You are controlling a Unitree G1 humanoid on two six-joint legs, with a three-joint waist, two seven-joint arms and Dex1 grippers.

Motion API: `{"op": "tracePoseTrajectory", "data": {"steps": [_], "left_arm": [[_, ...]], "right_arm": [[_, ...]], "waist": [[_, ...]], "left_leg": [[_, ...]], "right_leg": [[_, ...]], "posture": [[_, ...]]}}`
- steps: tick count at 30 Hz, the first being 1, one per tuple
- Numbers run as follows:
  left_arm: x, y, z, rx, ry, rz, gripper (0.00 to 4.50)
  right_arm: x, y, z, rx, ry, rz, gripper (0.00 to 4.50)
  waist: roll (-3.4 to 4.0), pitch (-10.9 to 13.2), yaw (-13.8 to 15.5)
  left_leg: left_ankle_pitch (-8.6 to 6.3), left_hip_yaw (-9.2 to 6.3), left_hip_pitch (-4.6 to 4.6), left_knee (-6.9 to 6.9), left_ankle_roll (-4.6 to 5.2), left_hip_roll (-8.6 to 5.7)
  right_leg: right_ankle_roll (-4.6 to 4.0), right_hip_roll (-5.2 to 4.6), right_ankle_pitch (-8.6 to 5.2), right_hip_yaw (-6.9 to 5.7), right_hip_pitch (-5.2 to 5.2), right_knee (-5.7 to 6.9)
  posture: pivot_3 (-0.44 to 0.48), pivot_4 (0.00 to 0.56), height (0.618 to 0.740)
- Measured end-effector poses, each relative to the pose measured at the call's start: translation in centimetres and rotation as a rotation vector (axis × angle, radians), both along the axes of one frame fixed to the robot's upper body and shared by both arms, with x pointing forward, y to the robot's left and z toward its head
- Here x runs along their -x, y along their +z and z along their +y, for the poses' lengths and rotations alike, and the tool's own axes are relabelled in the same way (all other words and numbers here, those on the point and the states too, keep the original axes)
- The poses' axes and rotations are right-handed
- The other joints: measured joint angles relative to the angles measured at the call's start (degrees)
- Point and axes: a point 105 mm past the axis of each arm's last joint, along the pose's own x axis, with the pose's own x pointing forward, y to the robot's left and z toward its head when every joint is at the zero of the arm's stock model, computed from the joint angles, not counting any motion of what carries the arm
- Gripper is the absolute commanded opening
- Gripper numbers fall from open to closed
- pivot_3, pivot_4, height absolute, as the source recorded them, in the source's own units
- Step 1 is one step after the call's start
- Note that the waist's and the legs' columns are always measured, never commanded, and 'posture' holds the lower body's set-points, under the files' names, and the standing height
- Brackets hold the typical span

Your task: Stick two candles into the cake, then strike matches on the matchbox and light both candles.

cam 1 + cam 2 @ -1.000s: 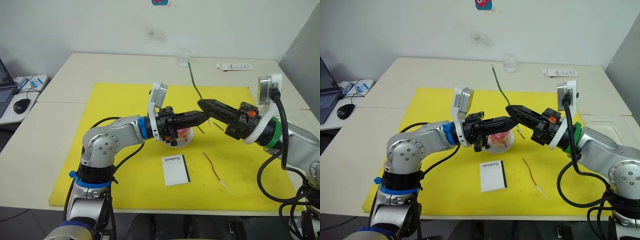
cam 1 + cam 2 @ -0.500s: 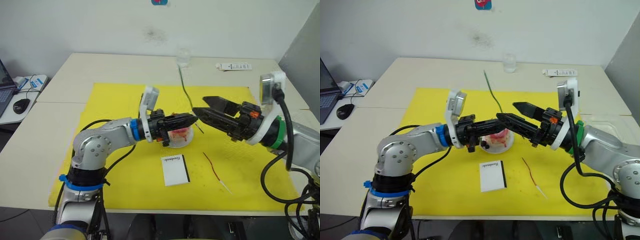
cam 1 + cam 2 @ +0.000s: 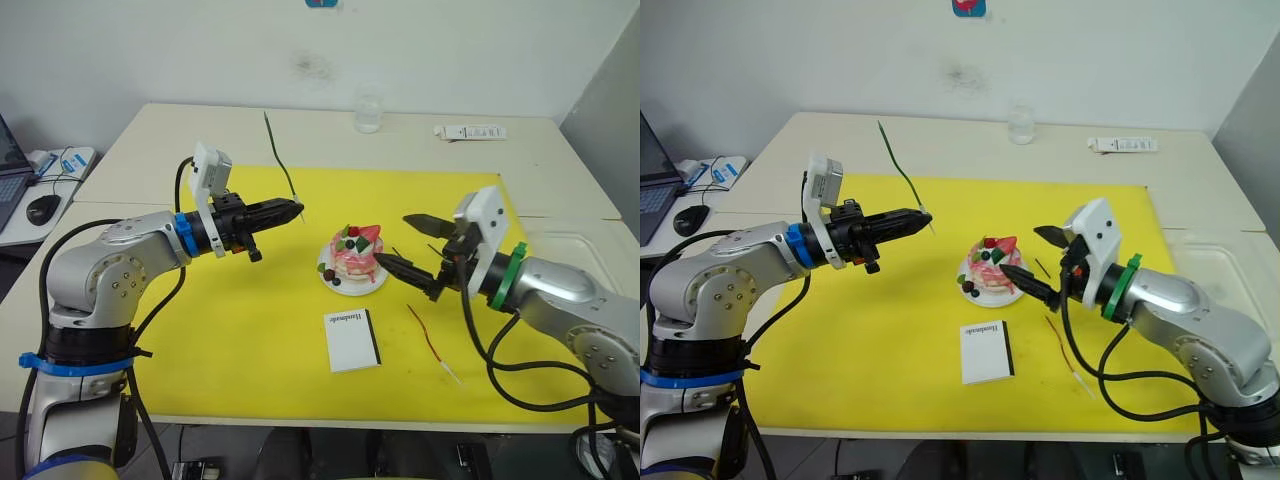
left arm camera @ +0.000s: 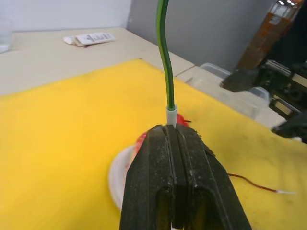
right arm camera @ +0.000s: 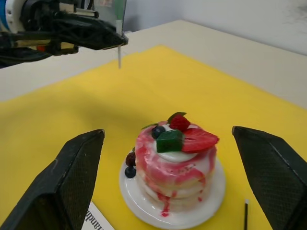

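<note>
The green candle stood up and back from the tips of the left gripper, whose 2 black fingers were pressed together on its white end, held above the yellow mat well to the left of the cake. The cake sat on its small white plate near the mat's middle, with no candle in it. The right gripper was just to the right of the cake, its fingers spread wide and holding nothing, the lower fingertip close to the plate's rim. The dark red candle lay flat on the mat below that gripper. The matchbox lay in front of the cake. 2 short dark matches showed to the right of the plate.
</note>
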Motion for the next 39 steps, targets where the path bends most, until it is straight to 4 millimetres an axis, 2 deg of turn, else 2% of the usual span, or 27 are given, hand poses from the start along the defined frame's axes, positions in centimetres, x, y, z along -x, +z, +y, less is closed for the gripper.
{"op": "tracePoseTrajectory", "data": {"steps": [6, 14, 19, 24, 39], "left_arm": [[-1.0, -2.1, -1.1, -0.001, -0.047, 0.043, 0.00], [-1.1, -1.9, -3.6, 0.022, -0.122, 0.017, 0.00], [-2.0, -1.9, -3.6, 0.008, -0.106, -0.013, 0.00], [-3.0, -2.8, -2.8, -0.003, -0.061, -0.007, 0.00], [-3.1, -4.0, -3.8, -0.016, -0.095, -0.001, 0.00]], "right_arm": [[0.4, 0.0, 1.6, -0.005, 0.059, -0.021, 4.47], [1.1, -0.2, 2.2, 0.048, 0.093, -0.027, 4.47], [0.9, 0.3, 2.5, 0.048, 0.085, -0.043, 4.47], [0.7, 0.4, 2.7, 0.029, 0.072, -0.035, 4.47], [0.1, 0.6, 2.1, 0.025, 0.017, -0.040, 4.47]], "waist": [[-0.03, 0.0, 0.0], [-0.04, 0.0, 0.0], [-0.04, 0.0, -0.1], [-0.03, 0.0, 0.0], [-0.04, 0.0, 0.0]], "left_leg": [[0.00, 0.01, -0.12, 0.01, 0.00, 0.00], [0.00, 0.00, -0.11, 0.06, 0.01, 0.00], [0.00, -0.01, -0.07, 0.07, 0.02, 0.02], [0.00, 0.01, -0.12, 0.07, 0.02, 0.01], [0.00, 0.02, -0.13, 0.09, 0.02, 0.00]], "right_leg": [[0.00, -0.04, 0.00, -0.02, -0.10, -0.01], [-0.01, -0.04, 0.00, -0.02, -0.14, 0.14], [-0.02, 0.00, 0.01, 0.00, -0.17, 0.23], [-0.02, -0.01, 0.01, 0.01, -0.19, 0.17], [-0.03, -0.01, 0.01, 0.03, -0.25, 0.24]], "posture": [[0.000, 0.150, 0.740], [0.000, 0.150, 0.740], [0.000, 0.150, 0.740], [0.000, 0.150, 0.740], [0.000, 0.150, 0.740]]}}
